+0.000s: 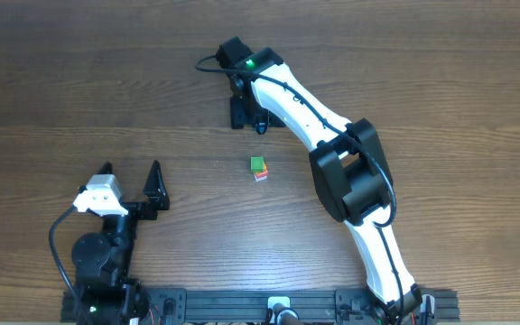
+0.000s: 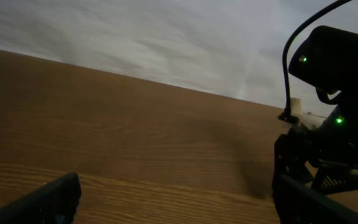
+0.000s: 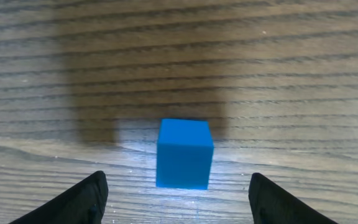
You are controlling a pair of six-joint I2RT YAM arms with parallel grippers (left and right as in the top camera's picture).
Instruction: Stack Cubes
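Claw on your left arm, the left claw (image 1: 132,171), sits low at the left of the desk (image 1: 52,81) with its jaws spread wide and nothing between them. It is well apart from every cube.

Moving right to the middle of the desk, you have a small stack: a green cube (image 1: 257,163) sitting on a reddish cube (image 1: 260,176), their sides roughly in line.

Further up the desk, the right arm reaches across. The right claw (image 3: 178,180) hangs over a blue cube (image 3: 184,162), jaws wide, one finger on each side and neither touching it. The blue cube rests flat on the desk, apart from the stack, and lies about midway between the two fingers.

The blue cube looks small, stiff and light, with smooth flat faces and crisp edges, so it should not give under pressure but could slip or twist if pinched near a corner. Take it by two opposite side faces, squarely and centred. Grip toward the upper half so the bottom face stays free to land on the green cube. A light squeeze should be enough.

No label, brand or writing can be read on any cube or on the desk.
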